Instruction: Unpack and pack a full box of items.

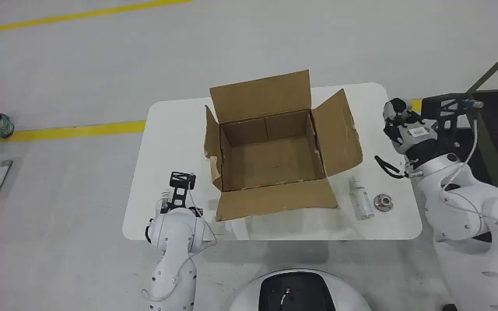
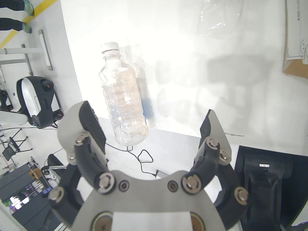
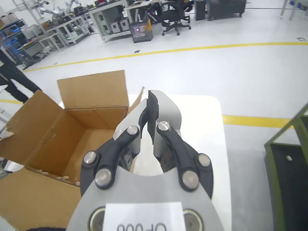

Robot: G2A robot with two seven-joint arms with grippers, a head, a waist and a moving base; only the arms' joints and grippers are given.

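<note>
An open cardboard box stands mid-table with its flaps spread, and its inside looks empty. A clear plastic bottle with a white cap lies near the table's front left corner; its base reaches to the table edge. My left gripper is open just short of the bottle, the base lying between its fingers without touching them. My right gripper is shut on nothing, raised over the table's right end beside the box. In the top view it sits at the far right.
A small white bottle and a round metal part lie on the table right of the box. A clear plastic bag lies between the clear bottle and the box corner. A green-framed rack stands off the table's right end.
</note>
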